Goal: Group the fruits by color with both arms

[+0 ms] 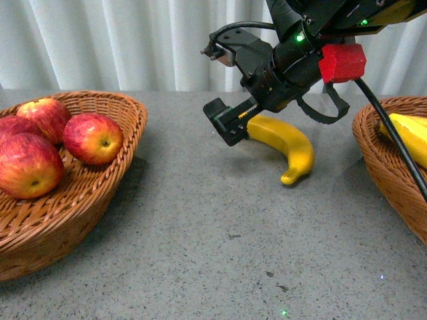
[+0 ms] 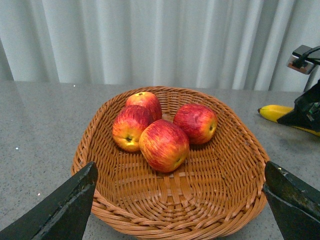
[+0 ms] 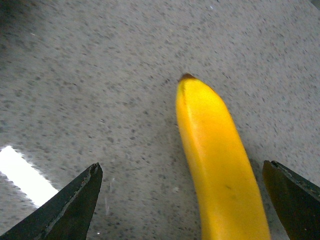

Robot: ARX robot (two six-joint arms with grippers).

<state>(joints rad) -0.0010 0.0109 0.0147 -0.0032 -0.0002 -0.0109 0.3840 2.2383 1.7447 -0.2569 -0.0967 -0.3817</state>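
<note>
Jaws apart, our right arm [image 1: 293, 63] hovered over the banana [image 1: 288, 148] lying on the table [image 1: 200, 233] near the right basket [image 1: 377, 160]; left jaws gaped empty. Grasp step, we judged: next, lower, close, lift.

Red-and-yellow streaked apples [image 2: 164, 145], bright yellow banana [image 1: 293, 148], speckled grey desk [image 1: 200, 253].
Tan woven baskets [image 1: 80, 220]; black right arm [image 1: 287, 60] with red block [image 1: 342, 63], green light [image 1: 299, 38]; pale white curtain [image 1: 133, 40].

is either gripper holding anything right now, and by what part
Nothing is held. The right gripper is open, straddling the banana near its tip without clamping it; the left gripper is open and empty.
</note>
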